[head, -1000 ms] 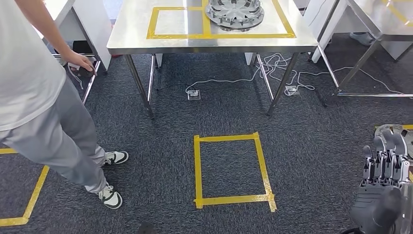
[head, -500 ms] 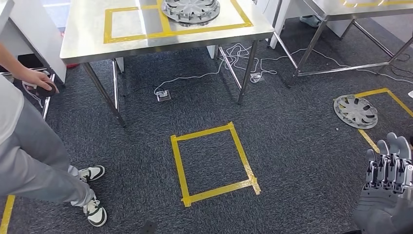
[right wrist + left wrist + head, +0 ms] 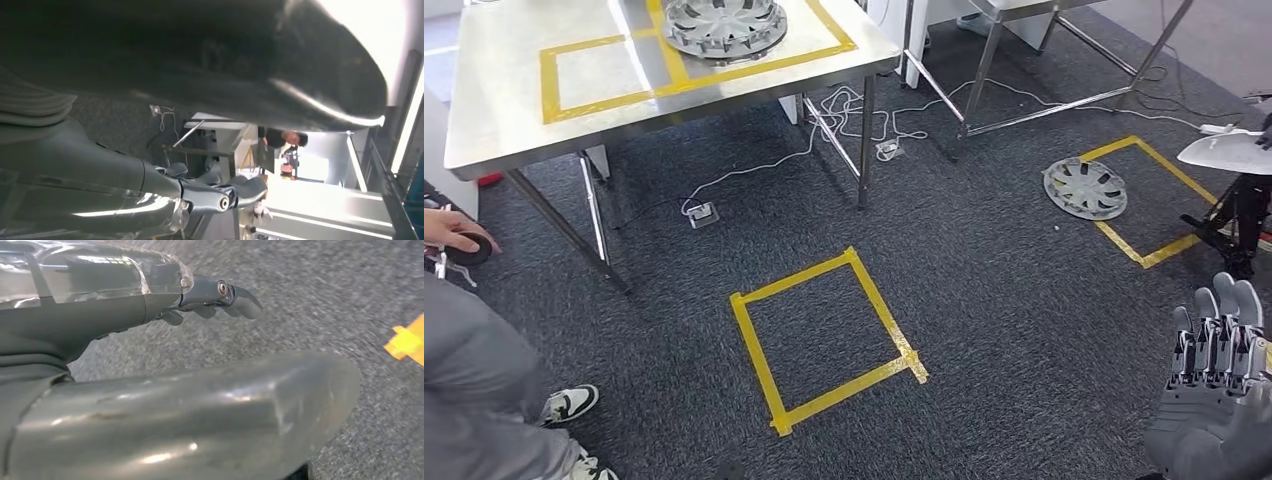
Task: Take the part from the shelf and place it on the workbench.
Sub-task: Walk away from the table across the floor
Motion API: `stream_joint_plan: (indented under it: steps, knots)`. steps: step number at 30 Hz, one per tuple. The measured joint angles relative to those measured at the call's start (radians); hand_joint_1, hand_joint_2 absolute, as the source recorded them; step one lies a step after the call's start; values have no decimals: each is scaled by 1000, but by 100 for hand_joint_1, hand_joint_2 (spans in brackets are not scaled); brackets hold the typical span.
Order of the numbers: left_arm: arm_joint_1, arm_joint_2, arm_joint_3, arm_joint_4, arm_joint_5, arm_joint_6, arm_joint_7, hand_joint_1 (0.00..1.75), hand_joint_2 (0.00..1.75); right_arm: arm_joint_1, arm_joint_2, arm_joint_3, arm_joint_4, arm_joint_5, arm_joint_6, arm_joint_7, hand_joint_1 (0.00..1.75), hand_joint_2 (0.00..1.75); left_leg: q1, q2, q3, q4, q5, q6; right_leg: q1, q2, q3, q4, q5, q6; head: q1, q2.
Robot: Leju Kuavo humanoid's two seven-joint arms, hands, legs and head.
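A silver spoked wheel-cover part lies on the steel workbench, inside yellow tape outlines. Another part of the same kind lies on the carpet beside a yellow taped square at the right. My right hand hangs low at the lower right of the head view, fingers straight and together, holding nothing. In the right wrist view the right hand is likewise empty. The left wrist view has my left hand over grey carpet, its fingers stretched out with nothing in them.
A person stands at the left, one hand on a dark round object. A yellow tape square marks the carpet ahead. Cables and a floor socket lie under the workbench. Another robot with black legs and a white panel at its hand is at the right edge.
The camera has turned to the right, so the whole scene slid left: the floor part and its yellow square came into view. My right hand hangs as before.
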Motion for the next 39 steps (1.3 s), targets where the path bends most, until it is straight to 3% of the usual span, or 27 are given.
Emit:
stream_joint_plan:
  steps: [1,2,3,4,6,8,10,11,13,15,17,18,19,21,23,25,26,28,29,30,32,34,35,37,38,39]
  knots:
    - [0,1,-3,0,-5,-3,-1,0,0,-1,1,0,1,-10,0,-10,0,0,2,-16,9,-19,-2,2,-1,12,-6,7,-2,6,1,0]
    - [0,3,-8,1,-9,-4,-3,0,0,-2,2,0,3,-21,0,-21,0,0,0,-12,11,-23,-8,7,-3,27,-12,10,-2,13,2,0]
    - [0,4,-12,1,-11,-4,-6,0,0,-2,3,0,5,-31,0,-31,0,0,0,3,12,-25,-9,14,-7,41,-18,9,1,18,3,0]
    - [0,6,-15,1,-11,-3,-9,0,0,-2,4,0,8,-39,0,-40,0,0,0,18,13,-27,-8,20,-7,37,-23,12,0,24,4,0]
    - [-1,10,-22,2,-13,-3,-14,0,0,-6,6,1,15,-52,0,-55,0,0,0,54,16,-31,-8,32,-5,-8,-48,57,-25,33,12,0]
    - [0,16,-32,2,-16,0,-17,0,0,-11,8,2,24,-68,0,-65,0,0,-6,92,18,-31,-13,39,-6,-62,-104,172,-80,41,21,0]
    - [0,24,-39,2,-15,8,-25,0,0,-10,11,4,34,-92,1,-80,0,0,-11,129,22,-31,-19,42,-8,-78,-152,269,-111,43,22,0]
    - [-1,27,-40,2,-14,12,-31,0,0,-9,12,5,39,-106,1,-90,0,0,-14,145,24,-31,-22,41,-8,-80,-154,273,-100,40,22,0]
    - [-7,31,-41,2,-9,18,-40,0,0,-7,14,5,46,-131,1,-110,0,0,-18,170,32,-31,-28,39,-2,-92,-109,180,-36,26,22,0]
    - [-15,32,-41,1,-6,21,-45,0,0,-8,15,5,53,-143,1,-122,0,0,-21,190,36,-32,-32,35,13,-131,-54,64,5,3,22,0]
    - [-20,33,-41,0,-2,23,-50,0,0,-9,16,6,60,-147,1,-127,0,0,-22,208,37,-36,-34,28,26,-153,-35,23,4,-13,23,0]
    - [-22,32,-41,0,2,24,-54,0,0,-9,15,7,63,-147,1,-128,0,0,-22,217,41,-39,-34,24,28,-145,-34,16,5,-17,24,0]
    - [-23,33,-41,-1,5,25,-57,0,0,-9,15,8,66,-147,1,-129,0,0,-21,215,45,-42,-37,19,26,-135,-29,6,10,-20,24,0]
    - [-28,34,-41,-3,10,26,-60,0,0,-13,16,11,71,-151,1,-130,0,0,-19,151,38,-16,-59,12,19,-117,-13,-21,22,-29,23,0]
    - [-27,37,-41,-3,8,24,-53,0,0,-18,17,14,77,-156,1,-133,0,0,-16,82,-14,84,-107,7,15,-99,-5,-34,27,-34,18,0]
    - [-19,40,-42,-3,2,16,-35,0,0,-23,19,19,84,-160,2,-134,0,0,-15,78,-81,190,-135,1,14,-73,-5,-31,25,-36,15,0]
    - [-14,42,-44,-3,0,12,-27,0,0,-29,20,22,88,-162,5,-134,0,0,-13,81,-98,204,-122,-2,13,-57,-5,-27,23,-35,14,0]
    - [-9,44,-47,-3,-2,3,-20,0,0,-46,21,29,96,-167,14,-132,0,0,-8,71,-81,132,-46,-10,7,-26,-5,-14,14,-27,13,0]
    - [-9,44,-48,-3,-2,0,-20,0,0,-56,22,33,102,-169,19,-132,0,0,-2,43,-60,79,-13,-14,4,-14,-7,-4,8,-21,12,0]
    - [-9,44,-49,-3,-2,-3,-20,0,0,-67,23,38,108,-171,22,-131,0,0,4,13,-39,30,6,-16,2,-1,-11,8,0,-14,12,0]
    - [-8,45,-49,-3,-2,-11,-12,0,0,-85,26,49,124,-181,25,-130,0,0,8,-22,-20,-8,3,-9,-3,25,-23,23,-8,0,12,0]
    - [-8,47,-54,-3,-9,-22,11,0,0,-96,30,59,141,-196,29,-131,0,0,5,5,-14,-14,0,5,-7,50,-30,23,-6,11,13,0]
    - [-9,48,-58,-3,-15,-29,26,0,0,-100,31,64,149,-199,30,-131,0,0,5,22,-10,-17,0,12,-6,41,-34,28,-8,15,14,0]
    - [-9,49,-66,-2,-23,-47,54,0,0,-117,33,73,166,-189,27,-124,0,0,5,62,-3,-22,-2,22,-3,-19,-68,90,-40,23,21,0]
    - [-8,50,-69,-2,-25,-56,61,0,0,-125,34,78,172,-178,23,-118,0,0,2,83,-1,-23,-5,26,-3,-54,-99,150,-68,28,24,0]
    - [-6,50,-71,-2,-25,-64,63,0,0,-131,34,81,177,-169,18,-110,0,0,-1,105,0,-23,-8,28,-5,-72,-135,217,-96,31,26,0]
